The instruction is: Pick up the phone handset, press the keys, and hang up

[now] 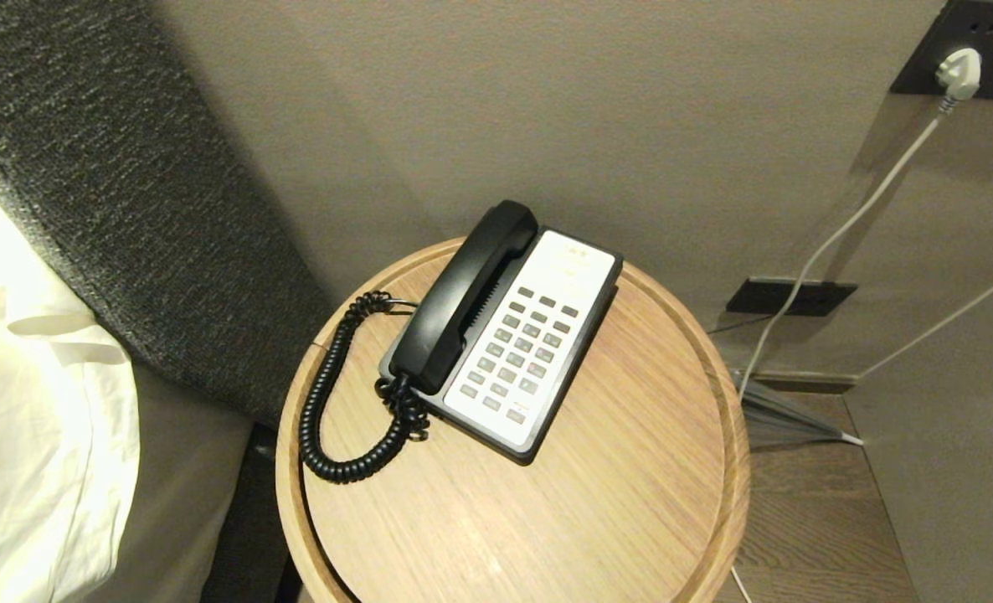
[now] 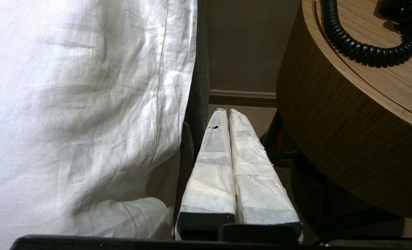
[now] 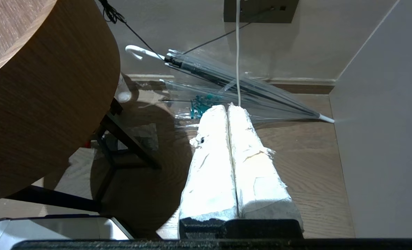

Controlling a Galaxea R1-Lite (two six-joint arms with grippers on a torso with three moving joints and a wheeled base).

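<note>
The glossy black phone handset (image 1: pixel 463 297) lies in its cradle on the left side of the phone base, on a round wooden table (image 1: pixel 630 469). Its black coiled cord (image 1: pixel 329 394) loops over the tabletop to the left; part of the cord (image 2: pixel 365 52) shows in the left wrist view. The grey keys (image 1: pixel 520 356) sit in rows on the white faceplate. Neither arm shows in the head view. My left gripper (image 2: pixel 225 113) hangs shut and empty, low between the bed sheet and the table's side. My right gripper (image 3: pixel 227 108) hangs shut and empty above the floor, right of the table.
A white bed sheet (image 2: pixel 81 114) and a dark upholstered headboard (image 1: pixel 128 193) stand left of the table. A clear folded umbrella (image 3: pixel 233 90) lies on the wooden floor at the wall. A white cable (image 1: pixel 848 226) runs from a wall plug (image 1: pixel 959 74).
</note>
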